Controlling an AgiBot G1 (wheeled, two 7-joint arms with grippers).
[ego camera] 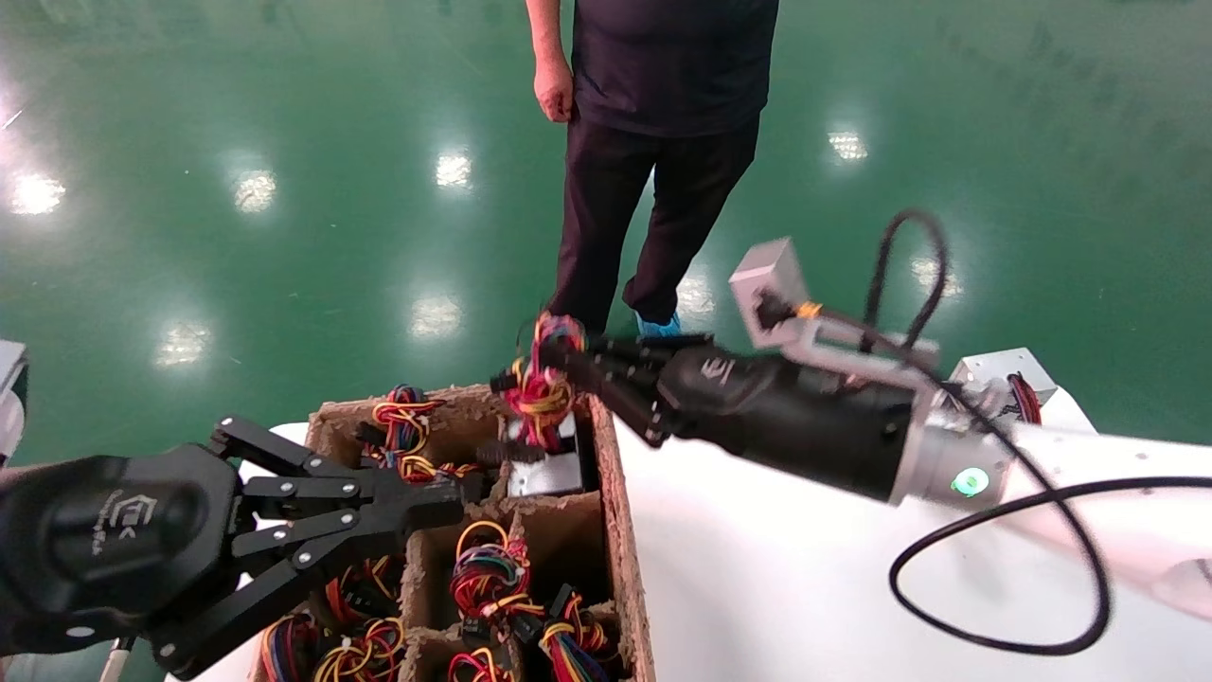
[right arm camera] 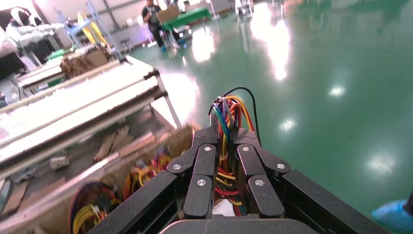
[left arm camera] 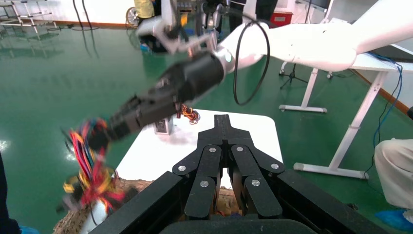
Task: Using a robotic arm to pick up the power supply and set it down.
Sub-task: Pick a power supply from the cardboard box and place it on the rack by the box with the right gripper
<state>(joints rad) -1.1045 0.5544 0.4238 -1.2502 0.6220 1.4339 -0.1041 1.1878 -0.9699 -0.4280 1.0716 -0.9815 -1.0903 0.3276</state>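
My right gripper (ego camera: pixel 561 364) (right arm camera: pixel 224 130) is shut on the red, yellow and blue wire bundle (ego camera: pixel 538 386) (right arm camera: pixel 228 113) of a power supply. Its silver box (ego camera: pixel 547 474) hangs under the wires at a far cell of the brown fibre tray (ego camera: pixel 621 530); I cannot tell whether it is clear of the cell. In the left wrist view the right gripper (left arm camera: pixel 104 135) and the wires (left arm camera: pixel 90 168) are blurred. My left gripper (ego camera: pixel 462 489) (left arm camera: pixel 221 122) is shut with nothing in it, hovering over the tray's left cells.
Other tray cells hold more wired units (ego camera: pixel 488 573). A white table (ego camera: pixel 776 568) lies right of the tray, with another silver unit (ego camera: pixel 1006 371) (left arm camera: pixel 163 126) at its far end. A person (ego camera: pixel 663 142) stands just beyond the tray on the green floor.
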